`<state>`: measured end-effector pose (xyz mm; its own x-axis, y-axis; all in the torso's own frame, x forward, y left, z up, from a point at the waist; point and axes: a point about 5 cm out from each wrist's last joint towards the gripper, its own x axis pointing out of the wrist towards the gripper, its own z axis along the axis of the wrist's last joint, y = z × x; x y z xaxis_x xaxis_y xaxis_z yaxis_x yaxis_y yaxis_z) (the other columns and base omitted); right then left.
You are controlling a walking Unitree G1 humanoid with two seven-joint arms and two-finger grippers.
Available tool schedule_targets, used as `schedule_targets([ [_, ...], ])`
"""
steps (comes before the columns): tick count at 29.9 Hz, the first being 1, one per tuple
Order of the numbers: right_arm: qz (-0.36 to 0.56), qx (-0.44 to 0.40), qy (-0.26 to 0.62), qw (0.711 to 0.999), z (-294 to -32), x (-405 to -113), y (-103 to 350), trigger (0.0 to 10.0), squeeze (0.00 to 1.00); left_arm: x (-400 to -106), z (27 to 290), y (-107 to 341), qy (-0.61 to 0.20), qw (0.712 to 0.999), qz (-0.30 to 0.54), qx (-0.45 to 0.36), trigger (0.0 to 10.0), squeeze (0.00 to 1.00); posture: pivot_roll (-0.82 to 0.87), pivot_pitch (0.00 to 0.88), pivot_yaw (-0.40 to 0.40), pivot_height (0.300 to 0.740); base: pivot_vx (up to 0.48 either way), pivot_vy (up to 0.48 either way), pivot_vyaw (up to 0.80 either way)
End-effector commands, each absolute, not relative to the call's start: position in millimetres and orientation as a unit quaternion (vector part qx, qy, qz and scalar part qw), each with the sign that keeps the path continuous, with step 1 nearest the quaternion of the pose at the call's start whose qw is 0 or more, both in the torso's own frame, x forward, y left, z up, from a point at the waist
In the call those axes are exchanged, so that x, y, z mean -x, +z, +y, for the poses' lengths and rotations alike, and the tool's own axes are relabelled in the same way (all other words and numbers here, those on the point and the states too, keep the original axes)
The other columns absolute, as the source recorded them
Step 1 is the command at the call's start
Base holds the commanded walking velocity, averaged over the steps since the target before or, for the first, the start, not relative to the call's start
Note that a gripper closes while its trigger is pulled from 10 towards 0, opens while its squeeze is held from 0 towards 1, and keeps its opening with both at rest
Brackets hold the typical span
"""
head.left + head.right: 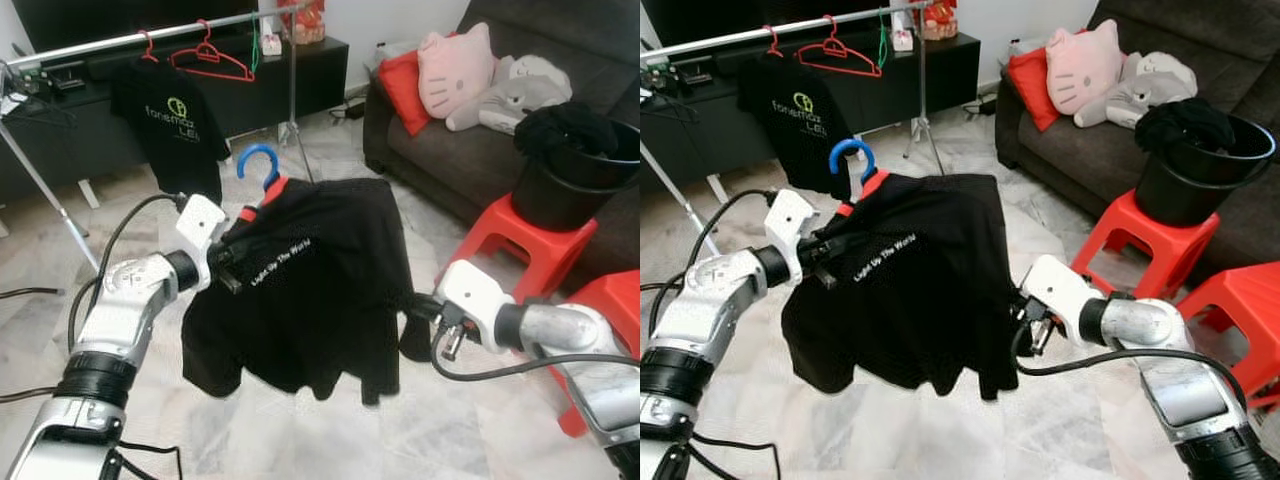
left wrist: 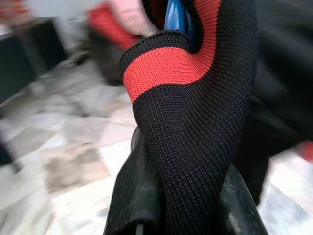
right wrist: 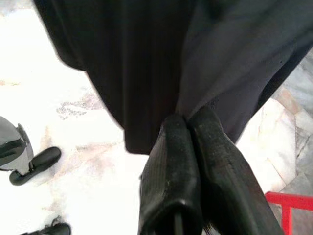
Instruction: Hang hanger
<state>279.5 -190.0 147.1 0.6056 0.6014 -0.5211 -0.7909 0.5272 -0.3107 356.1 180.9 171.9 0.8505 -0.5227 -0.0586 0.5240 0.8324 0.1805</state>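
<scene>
1. While it hangs in mid-air before the rack (image 1: 120,42), my left gripper (image 1: 232,268) pinches the black shirt (image 1: 320,270) at its collar, under the blue hanger (image 1: 258,160).
2. My right gripper (image 3: 188,128) clamps the shirt's far edge, fingers pressed together.

Head pair looks forward and down from above, sharing the black shirt (image 1: 310,290) centre-frame, rack (image 1: 130,40) at eleven o'clock, sofa (image 1: 450,150) at two, while both wrist cameras sit pressed close against its fabric.

Both claws (image 1: 228,262) (image 3: 188,122) apparently clamped, raised.
</scene>
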Motion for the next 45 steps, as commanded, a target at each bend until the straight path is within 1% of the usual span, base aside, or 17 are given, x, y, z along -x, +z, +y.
schedule_targets([
  [1, 0.186, 0.261, 0.436, 0.841, -181.0, -273.4, 143.5, 0.0, 0.00, -365.4, 197.7, 199.0, -0.189, 0.977, -0.053, -0.085, 0.0, 0.00, -0.07, 0.000, -0.023, 0.740, 0.000, 0.000, 0.00],
  [5, 0.187, 0.258, 0.455, 0.831, -173.3, -269.4, 141.2, 0.0, 0.00, -372.6, 206.8, 200.8, -0.104, 0.991, -0.067, -0.046, 0.0, 0.00, -0.07, 0.000, -0.025, 0.740, 0.000, 0.000, 0.00],
  [9, 0.187, 0.252, 0.474, 0.823, -167.8, -264.6, 141.5, 0.0, 0.00, -376.0, 204.9, 202.8, -0.063, 0.995, -0.078, -0.024, 0.0, 0.00, -0.07, 0.000, -0.030, 0.740, 0.000, 0.000, 0.00],
  [12, 0.187, 0.251, 0.476, 0.822, -167.0, -264.0, 141.6, 0.0, 0.00, -376.8, 201.9, 203.0, -0.063, 0.995, -0.080, -0.021, 0.0, 0.00, -0.07, 0.000, -0.030, 0.740, 0.000, 0.000, 0.00],
  [13, 0.191, 0.251, 0.477, 0.821, -167.1, -263.3, 140.9, 0.0, 0.00, -377.9, 190.9, 202.7, -0.083, 0.993, -0.084, -0.020, 0.0, 0.00, -0.07, 0.000, -0.031, 0.740, 0.000, 0.000, 0.00],
  [15, 0.195, 0.250, 0.482, 0.817, -166.8, -261.9, 140.0, 0.0, 0.00, -378.2, 187.5, 203.2, -0.086, 0.992, -0.089, -0.017, 0.0, 0.00, -0.07, 0.000, -0.031, 0.740, 0.000, 0.000, 0.00],
  [19, 0.198, 0.245, 0.506, 0.803, -161.0, -252.7, 138.7, 0.0, 0.00, -380.0, 188.8, 215.5, -0.039, 0.988, -0.138, 0.057, 0.0, 0.00, -0.08, 0.000, -0.030, 0.740, 0.000, 0.000, 0.00],
  [21, 0.203, 0.265, 0.494, 0.803, -164.4, -254.9, 135.6, 0.0, 0.00, -378.5, 173.9, 213.4, -0.109, 0.985, -0.125, 0.046, 0.0, 0.00, -0.08, 0.000, -0.030, 0.740, 0.000, 0.000, 0.00],
  [23, 0.204, 0.271, 0.488, 0.804, -165.9, -256.2, 134.9, 0.0, 0.00, -377.5, 169.3, 212.4, -0.131, 0.983, -0.121, 0.038, 0.0, 0.00, -0.08, 0.000, -0.030, 0.740, 0.000, 0.000, 0.00],
  [24, 0.211, 0.284, 0.460, 0.814, -172.5, -263.0, 133.7, 10.0, 0.00, -368.6, 150.7, 206.4, -0.235, 0.966, -0.108, -0.009, 0.0, 0.00, -0.08, 0.000, -0.030, 0.740, 0.000, 0.000, 0.00],
  [28, 0.212, 0.288, 0.443, 0.822, -176.8, -267.9, 135.7, 10.0, 0.00, -348.3, 132.0, 189.8, -0.377, 0.919, -0.076, -0.084, 0.0, 0.00, -0.08, 0.000, -0.032, 0.740, 0.000, 0.000, 0.00],
  [29, 0.211, 0.291, 0.452, 0.816, -176.0, -266.6, 136.9, 10.0, 0.00, -339.2, 130.3, 179.8, -0.422, 0.898, -0.051, -0.113, 0.0, 0.00, -0.08, 0.000, -0.032, 0.740, 0.000, 0.000, 0.00],
  [41, 0.213, 0.307, 0.473, 0.798, -176.2, -266.3, 138.5, 10.0, 0.00, -320.8, 152.7, 161.2, -0.490, 0.847, 0.030, -0.203, 0.0, 0.00, -0.07, 0.000, -0.037, 0.740, 0.000, 0.000, 0.00],
  [42, 0.216, 0.309, 0.480, 0.792, -177.1, -264.9, 139.6, 10.0, 0.16, -318.9, 158.8, 156.7, -0.494, 0.837, 0.051, -0.231, 0.0, 0.00, -0.07, 0.000, -0.037, 0.740, 0.000, 0.000, 0.00],
  [43, 0.216, 0.309, 0.480, 0.792, -177.1, -264.9, 139.6, 10.0, 0.16, -318.9, 158.8, 156.7, -0.494, 0.837, 0.051, -0.231, 0.0, 0.00, -0.07, 0.000, -0.037, 0.740, 0.000, 0.000, 0.00],
  [44, 0.217, 0.310, 0.483, 0.790, -177.5, -264.1, 139.6, 10.0, 0.62, -318.4, 160.9, 155.0, -0.494, 0.834, 0.058, -0.240, 0.0, 0.00, -0.07, 0.000, -0.037, 0.740, 0.000, 0.000, 0.00],
  [45, 0.218, 0.310, 0.485, 0.788, -177.7, -263.6, 139.6, 10.0, 0.62, -318.0, 162.1, 154.1, -0.494, 0.832, 0.062, -0.245, 0.0, 0.00, -0.07, 0.000, -0.037, 0.740, 0.000, 0.000, 0.00],
])
